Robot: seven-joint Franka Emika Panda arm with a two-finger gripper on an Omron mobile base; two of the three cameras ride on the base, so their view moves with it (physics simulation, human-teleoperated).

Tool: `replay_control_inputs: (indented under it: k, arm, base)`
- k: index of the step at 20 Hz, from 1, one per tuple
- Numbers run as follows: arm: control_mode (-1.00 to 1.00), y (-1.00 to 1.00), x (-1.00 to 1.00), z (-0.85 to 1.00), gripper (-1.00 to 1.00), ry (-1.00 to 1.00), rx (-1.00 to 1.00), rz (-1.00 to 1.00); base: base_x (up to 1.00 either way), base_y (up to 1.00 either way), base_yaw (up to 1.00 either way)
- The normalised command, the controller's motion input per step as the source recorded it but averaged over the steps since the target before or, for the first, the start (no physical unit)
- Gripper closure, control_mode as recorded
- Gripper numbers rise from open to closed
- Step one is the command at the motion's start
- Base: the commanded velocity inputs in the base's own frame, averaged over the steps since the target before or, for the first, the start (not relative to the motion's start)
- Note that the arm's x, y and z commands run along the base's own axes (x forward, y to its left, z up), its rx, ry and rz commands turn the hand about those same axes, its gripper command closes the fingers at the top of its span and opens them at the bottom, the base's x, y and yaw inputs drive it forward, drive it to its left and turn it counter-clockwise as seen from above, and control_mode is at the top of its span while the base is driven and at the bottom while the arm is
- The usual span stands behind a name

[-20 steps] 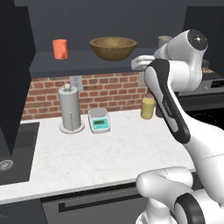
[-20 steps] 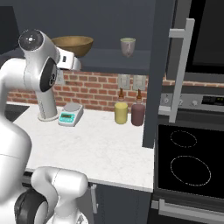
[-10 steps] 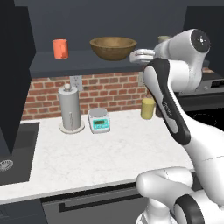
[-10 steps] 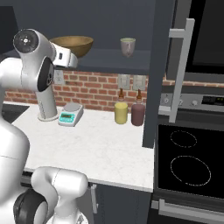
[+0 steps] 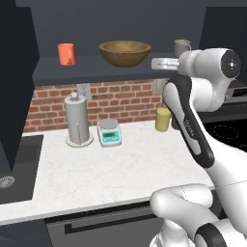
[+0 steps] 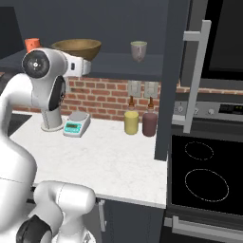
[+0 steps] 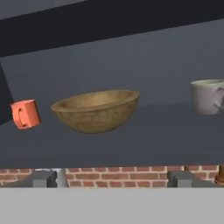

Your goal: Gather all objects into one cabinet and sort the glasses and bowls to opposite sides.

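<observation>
So, largest first:
cabinet: wide dark slate-grey wall cabinet (image 5: 96,67), long flat shelf board, dark back panel, above brick wall and white counter.
arm: white robot arm, wrist raised level with shelf, right of bowl.
bowl: wide round brown wooden bowl (image 5: 125,52), mid-shelf, upright.
mug: grey-beige mug with handle (image 5: 182,47), far right on shelf, well apart from bowl.
cup: small orange cup (image 5: 66,53), far left on shelf.
gripper: two-finger gripper (image 7: 113,179), jaws spread wide, holding nothing, short of shelf edge.
key relation: bowl sits straight ahead of gripper, between the cups; judged it needs shifting to one side.
</observation>
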Motion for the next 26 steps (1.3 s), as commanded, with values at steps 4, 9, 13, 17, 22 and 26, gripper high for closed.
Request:
replay_control_inputs:
  k: [4, 9, 13, 17, 22, 26]
  arm:
    - [-1.0, -0.71, 0.0, 0.24, -1.0, -0.07, -0.03, 0.0]
    - [-1.0, -0.83, 0.0, 0.2, -1.0, 0.0, -0.07, -0.01]
    - [-1.0, -0.65, 0.0, 0.29, -1.0, 0.05, -0.11, -0.08]
    - [-1.0, -0.32, 0.0, 0.16, -1.0, 0.11, -0.1, -0.12]
    - [-1.0, -0.15, 0.01, -0.01, -1.0, 0.08, -0.01, -0.09]
    - [-1.0, -0.08, 0.01, -0.17, -1.0, 0.0, 0.01, -0.06]
  base:
    - [0.0, 0.0, 0.0]
    - [0.0, 0.0, 0.0]
    - [0.0, 0.0, 0.0]
    - [0.0, 0.0, 0.0]
    - [0.0, 0.0, 0.0]
    - [0.0, 0.0, 0.0]
